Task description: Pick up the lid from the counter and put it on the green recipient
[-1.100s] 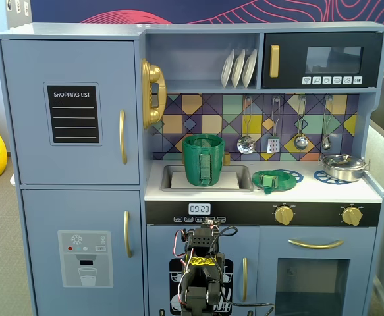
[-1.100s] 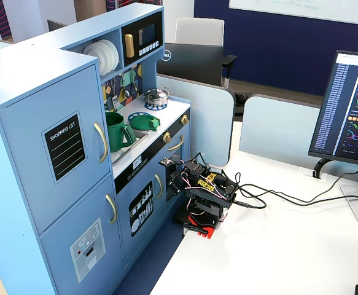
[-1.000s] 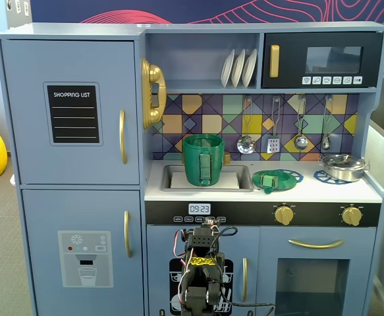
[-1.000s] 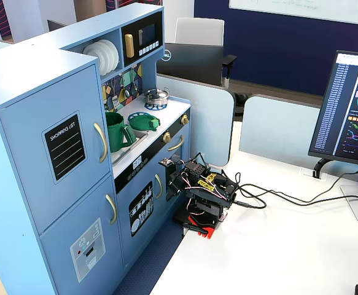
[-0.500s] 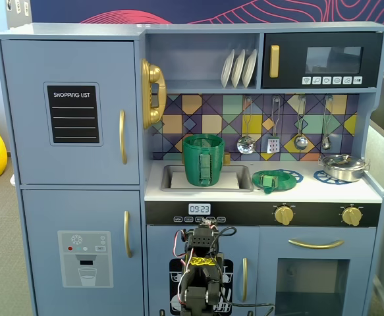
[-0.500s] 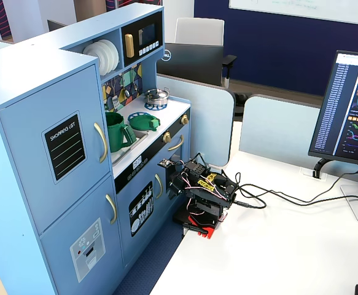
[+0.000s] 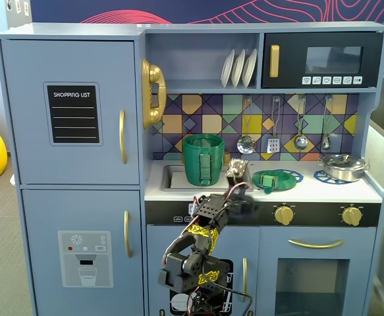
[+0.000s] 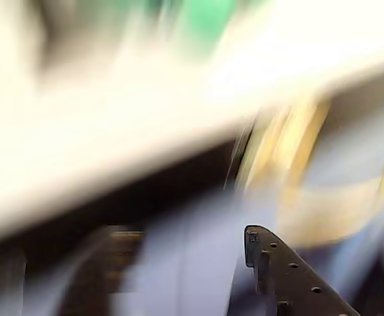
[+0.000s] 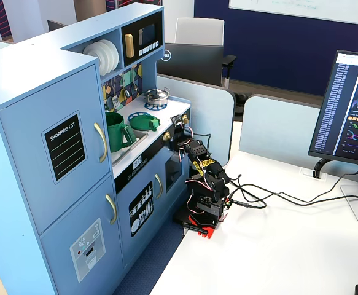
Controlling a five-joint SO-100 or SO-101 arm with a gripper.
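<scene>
The lid [image 7: 273,179] is a flat green disc with a small tab, lying on a blue burner ring on the counter, right of the sink. It also shows in the other fixed view [image 9: 143,121]. The green recipient [image 7: 203,159] stands upright in the sink with its ribbed handle facing front, and shows in the other fixed view too [image 9: 116,131]. My gripper [image 7: 236,174] is raised at the counter's front edge, between recipient and lid, touching neither. The wrist view is smeared by motion. Only one dark finger [image 8: 278,271] is sharp there, so the jaw state is unclear.
A silver pot [image 7: 342,166] sits on the right burner. Gold knobs [image 7: 284,214] line the black panel below the counter. Utensils hang on the tiled back wall. The arm's base [image 9: 202,215] stands on a white desk beside the toy kitchen.
</scene>
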